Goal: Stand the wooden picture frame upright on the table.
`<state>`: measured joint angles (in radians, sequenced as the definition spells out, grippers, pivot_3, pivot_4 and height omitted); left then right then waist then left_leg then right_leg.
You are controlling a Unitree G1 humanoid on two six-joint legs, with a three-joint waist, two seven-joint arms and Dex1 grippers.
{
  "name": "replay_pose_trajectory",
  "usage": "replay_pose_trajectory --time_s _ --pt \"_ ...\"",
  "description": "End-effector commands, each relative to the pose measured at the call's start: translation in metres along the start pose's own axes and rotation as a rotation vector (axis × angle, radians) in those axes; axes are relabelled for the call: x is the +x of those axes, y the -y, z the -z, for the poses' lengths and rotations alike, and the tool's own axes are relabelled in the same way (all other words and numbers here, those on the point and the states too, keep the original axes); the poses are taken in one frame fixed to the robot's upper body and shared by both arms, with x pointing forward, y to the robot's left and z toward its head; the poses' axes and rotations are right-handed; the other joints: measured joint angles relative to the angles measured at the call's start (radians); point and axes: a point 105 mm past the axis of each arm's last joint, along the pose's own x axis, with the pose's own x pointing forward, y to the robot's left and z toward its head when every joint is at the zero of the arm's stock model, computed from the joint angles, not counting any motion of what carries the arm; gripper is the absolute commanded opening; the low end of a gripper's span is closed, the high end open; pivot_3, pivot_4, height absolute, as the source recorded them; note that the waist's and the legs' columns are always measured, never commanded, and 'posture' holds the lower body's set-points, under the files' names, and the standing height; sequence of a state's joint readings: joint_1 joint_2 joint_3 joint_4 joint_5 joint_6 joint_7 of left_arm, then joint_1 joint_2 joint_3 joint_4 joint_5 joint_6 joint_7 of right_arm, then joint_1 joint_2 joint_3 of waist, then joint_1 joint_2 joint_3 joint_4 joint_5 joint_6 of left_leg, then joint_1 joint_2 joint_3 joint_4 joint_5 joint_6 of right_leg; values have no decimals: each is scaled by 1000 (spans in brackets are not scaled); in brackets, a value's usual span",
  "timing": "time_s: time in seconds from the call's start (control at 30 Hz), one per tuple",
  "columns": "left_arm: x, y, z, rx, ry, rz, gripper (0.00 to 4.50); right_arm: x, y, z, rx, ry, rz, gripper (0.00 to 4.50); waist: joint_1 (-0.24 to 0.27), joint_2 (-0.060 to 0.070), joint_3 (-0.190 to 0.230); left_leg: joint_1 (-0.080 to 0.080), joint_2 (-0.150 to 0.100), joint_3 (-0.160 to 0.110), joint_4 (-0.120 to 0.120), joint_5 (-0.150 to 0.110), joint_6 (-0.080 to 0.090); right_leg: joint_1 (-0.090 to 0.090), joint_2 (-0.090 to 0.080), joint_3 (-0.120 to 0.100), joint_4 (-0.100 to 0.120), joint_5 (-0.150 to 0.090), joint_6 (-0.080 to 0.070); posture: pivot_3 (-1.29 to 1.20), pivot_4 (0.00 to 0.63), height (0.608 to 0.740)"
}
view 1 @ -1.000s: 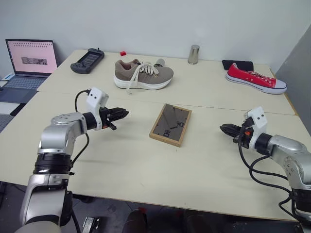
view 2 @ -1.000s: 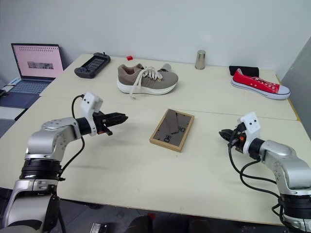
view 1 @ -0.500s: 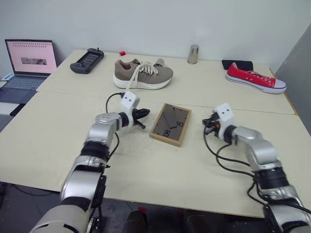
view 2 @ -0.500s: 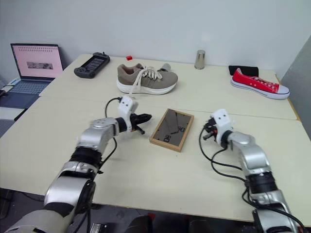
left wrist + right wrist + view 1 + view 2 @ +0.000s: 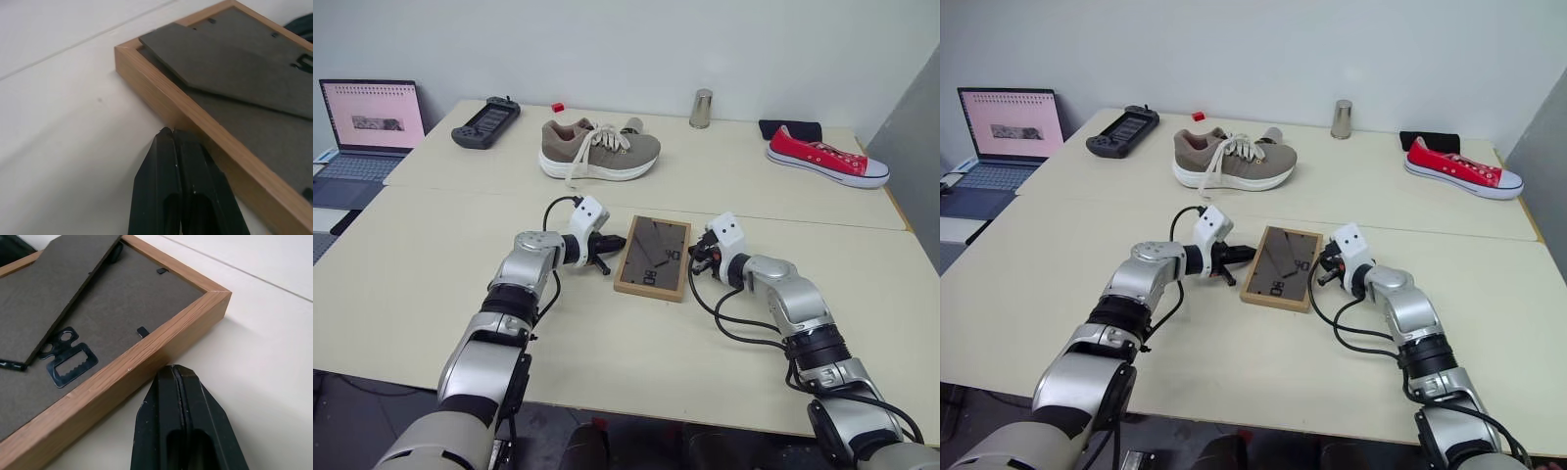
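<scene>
both arms closed in beside the wooden picture frame (image 5: 652,258) on the table (image 5: 607,343).

You are looking at the wooden picture frame (image 5: 653,258) lying flat on the table (image 5: 607,338), back side facing up. It is showing a light-wood rim around a dark brown back panel, with a darker stand folded against that panel and a small black sawtooth hanger (image 5: 66,358) sitting on it. The frame is resting near the middle of the table, just on the near side of the seam that is running across the pale cream top, with its long sides pointing roughly from near to far and tilting slightly.
</scene>
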<state>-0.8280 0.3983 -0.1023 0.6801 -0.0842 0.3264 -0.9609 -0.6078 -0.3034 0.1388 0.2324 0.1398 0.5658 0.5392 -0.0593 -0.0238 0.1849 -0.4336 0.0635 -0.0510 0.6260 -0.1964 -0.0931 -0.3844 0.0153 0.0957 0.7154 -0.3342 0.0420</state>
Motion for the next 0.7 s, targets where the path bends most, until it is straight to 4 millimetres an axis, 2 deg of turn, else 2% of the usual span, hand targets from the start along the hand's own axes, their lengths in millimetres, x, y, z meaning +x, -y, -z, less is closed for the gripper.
replay_pose_trajectory --time_s 0.03,0.27,0.5,0.7 --pt "-3 27 -11 39 17 107 32 -7 -19 -16 -14 63 -107 0 1 0 0 0 0 0 0 0 0 0 0 0 0 0 0 0 150 740" --pt "-16 47 -1 56 -30 159 32 -20 -30 -5 -26 27 -155 0 1 0 0 0 0 0 0 0 0 0 0 0 0 0 0 0 150 740" --pt "-19 53 2 51 -32 156 32 -28 -43 2 -25 3 -193 0 2 0 0 0 0 0 1 0 0 0 0 0 0 0 0 0 150 740" --pt "-24 57 15 65 -87 165 32 -35 -42 7 -30 -18 -186 0 2 0 0 0 0 0 1 0 0 1 0 0 0 0 0 0 150 740"
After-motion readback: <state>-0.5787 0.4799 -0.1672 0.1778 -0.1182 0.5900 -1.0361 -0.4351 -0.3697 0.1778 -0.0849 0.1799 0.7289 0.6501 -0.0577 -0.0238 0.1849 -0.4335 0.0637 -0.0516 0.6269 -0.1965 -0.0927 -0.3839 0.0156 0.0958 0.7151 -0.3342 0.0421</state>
